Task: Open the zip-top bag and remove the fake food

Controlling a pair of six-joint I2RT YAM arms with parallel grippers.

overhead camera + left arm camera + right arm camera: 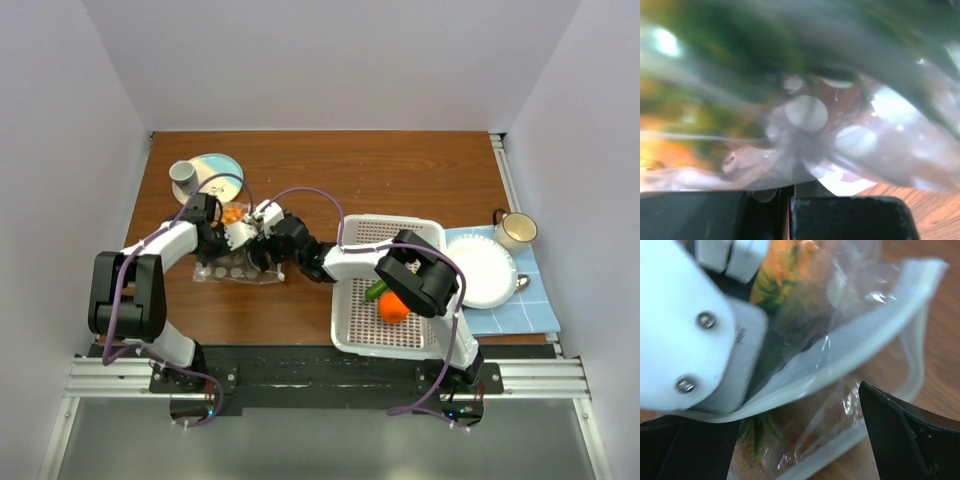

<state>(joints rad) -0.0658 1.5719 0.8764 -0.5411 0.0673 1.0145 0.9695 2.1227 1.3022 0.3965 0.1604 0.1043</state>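
The zip-top bag [235, 268], clear with white dots, lies left of centre with its top lifted. My left gripper [236, 238] is shut on the bag's film; in the left wrist view the jaws [789, 200] are nearly together and the bag [810, 115] fills the frame. My right gripper [263, 248] is open at the bag's mouth, and its fingers [905, 440] straddle the bag's rim [840, 355]. An orange piece with green leaves [782, 267] is inside the bag. A round orange [393, 308] and a green cucumber piece [377, 290] lie in the white basket [390, 232]. The lemon and the dark piece are hidden.
A grey cup [184, 175] stands by a pale blue plate [222, 166] at the back left. A white plate [482, 270] sits on a blue cloth [535, 305] at the right, with a mug [515, 230] and a spoon [522, 283].
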